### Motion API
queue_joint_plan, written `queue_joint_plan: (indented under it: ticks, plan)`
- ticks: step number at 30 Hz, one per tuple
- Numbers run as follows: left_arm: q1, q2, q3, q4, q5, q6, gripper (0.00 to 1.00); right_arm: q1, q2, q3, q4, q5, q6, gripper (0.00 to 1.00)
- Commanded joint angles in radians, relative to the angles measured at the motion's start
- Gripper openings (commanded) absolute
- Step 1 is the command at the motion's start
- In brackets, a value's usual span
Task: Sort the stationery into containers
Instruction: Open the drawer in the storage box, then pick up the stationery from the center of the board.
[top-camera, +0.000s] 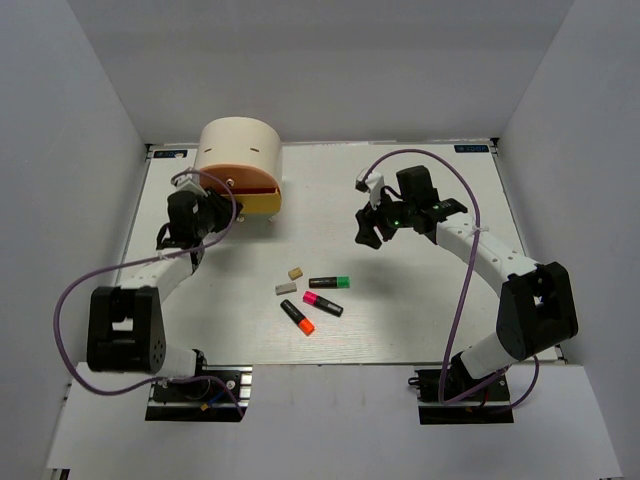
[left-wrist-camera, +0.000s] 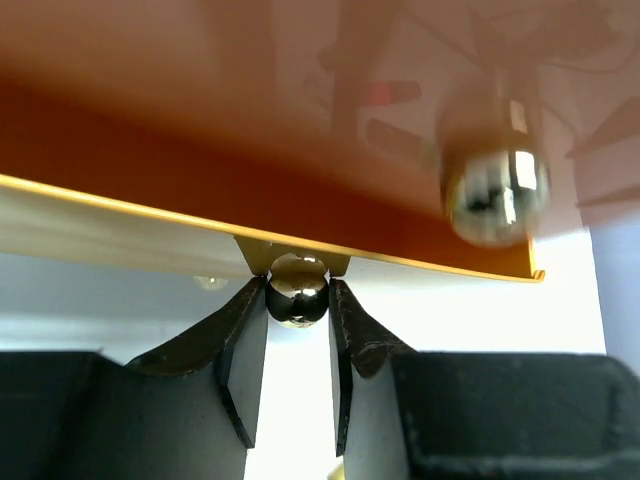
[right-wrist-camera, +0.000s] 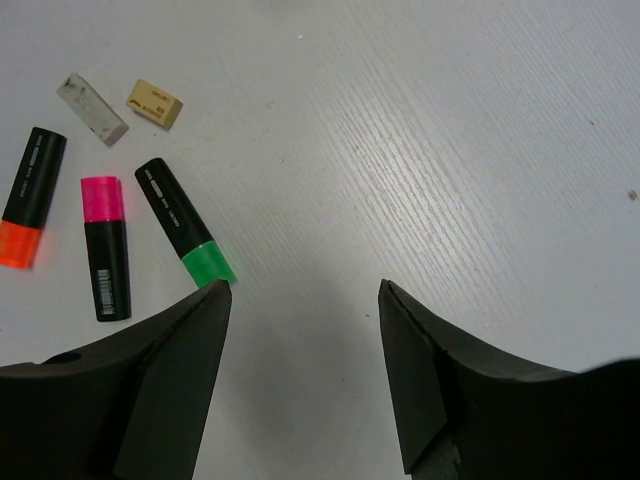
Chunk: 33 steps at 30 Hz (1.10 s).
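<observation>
The containers are one cream drum (top-camera: 238, 150) with an orange drawer front (left-wrist-camera: 200, 150) above a yellow one (top-camera: 262, 204). My left gripper (left-wrist-camera: 298, 293) is shut on the yellow drawer's small shiny knob (left-wrist-camera: 297, 300), a finger on each side. A second knob (left-wrist-camera: 495, 195) sits on the orange front. The stationery lies mid-table: green-capped (right-wrist-camera: 183, 220), pink-capped (right-wrist-camera: 105, 245) and orange-capped (right-wrist-camera: 28, 195) highlighters, a grey eraser (right-wrist-camera: 92, 108) and a beige eraser (right-wrist-camera: 155, 103). My right gripper (right-wrist-camera: 305, 295) hangs open and empty above the table, right of the green highlighter (top-camera: 329, 282).
The white table (top-camera: 420, 320) is boxed in by white walls on the left, right and back. The drum stands at the back left. Both arm bases sit at the near edge.
</observation>
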<state>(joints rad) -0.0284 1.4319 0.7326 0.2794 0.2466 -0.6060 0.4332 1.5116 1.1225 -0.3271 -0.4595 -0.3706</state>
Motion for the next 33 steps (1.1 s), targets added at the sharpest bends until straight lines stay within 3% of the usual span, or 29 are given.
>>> queue_joint_plan:
  ticks: [1,5,9,13,18,23,24,26,27,29,30,33]
  plan:
    - [-0.007,-0.125,-0.11,-0.057,0.019,0.012,0.24,-0.002,-0.005,0.008,0.01,-0.06,-0.03,0.67]
    - [-0.007,-0.215,-0.177,-0.08,0.019,0.012,0.24,0.001,0.012,0.014,0.01,-0.087,-0.03,0.67]
    - [-0.007,-0.24,-0.188,-0.101,0.019,0.012,0.31,0.004,0.025,0.03,0.003,-0.105,-0.033,0.67]
    - [-0.007,-0.24,-0.159,-0.13,0.01,0.012,0.67,0.007,0.025,0.034,-0.009,-0.163,-0.102,0.72]
    - [-0.007,-0.272,-0.121,-0.2,-0.01,0.04,0.79,0.024,0.042,0.031,-0.009,-0.333,-0.275,0.75]
    - [-0.007,-0.381,-0.093,-0.322,-0.029,0.06,0.8,0.09,0.131,0.091,-0.089,-0.433,-0.499,0.69]
    - [-0.007,-0.43,-0.093,-0.354,-0.029,0.071,0.77,0.099,0.145,0.1,-0.101,-0.435,-0.549,0.67]
    - [-0.007,-0.479,-0.084,-0.464,-0.04,0.071,0.68,0.139,0.206,0.132,-0.101,-0.429,-0.599,0.5]
    - [-0.007,-0.526,-0.084,-0.503,-0.04,0.081,0.47,0.16,0.225,0.143,-0.104,-0.421,-0.619,0.43]
    - [-0.007,-0.576,-0.107,-0.571,-0.04,0.072,0.26,0.188,0.303,0.212,-0.101,-0.387,-0.628,0.34]
    - [-0.007,-0.6,-0.131,-0.623,-0.015,0.072,0.18,0.197,0.323,0.241,-0.104,-0.375,-0.633,0.34]
    - [-0.007,-0.682,-0.162,-0.715,0.005,0.063,0.18,0.24,0.392,0.306,-0.133,-0.34,-0.68,0.43]
